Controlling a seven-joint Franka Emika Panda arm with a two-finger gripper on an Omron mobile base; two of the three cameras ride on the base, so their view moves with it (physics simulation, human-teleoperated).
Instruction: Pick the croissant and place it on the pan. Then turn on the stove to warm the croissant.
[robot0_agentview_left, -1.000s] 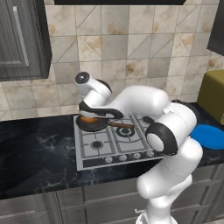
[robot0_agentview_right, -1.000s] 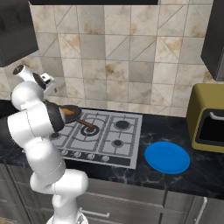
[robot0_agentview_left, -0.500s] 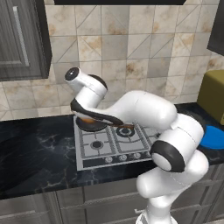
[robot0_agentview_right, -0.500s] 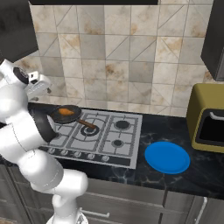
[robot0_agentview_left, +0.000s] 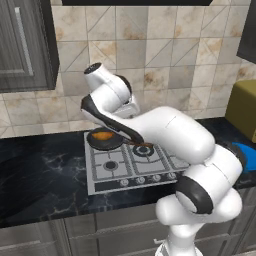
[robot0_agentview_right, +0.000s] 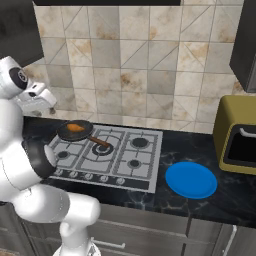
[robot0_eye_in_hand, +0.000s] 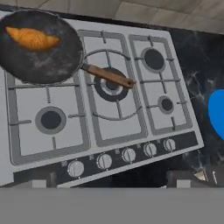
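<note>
With croissant (robot0_eye_in_hand: 32, 38) lying in pan (robot0_eye_in_hand: 41, 61) on stove (robot0_eye_in_hand: 113, 127), jaws' state impossible to tell, best lowered squarely onto the pan burner's knob (robot0_eye_in_hand: 75, 168), not a neighbour.

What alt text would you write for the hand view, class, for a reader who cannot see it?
A croissant lies in a dark pan at the far-left corner of a silver stove, its wooden handle over the centre burner; five knobs line the front edge.

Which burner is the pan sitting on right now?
The pan, croissant inside, covers the back-left burner of the stove; the other burners are bare, though its handle reaches over the big centre one.
</note>
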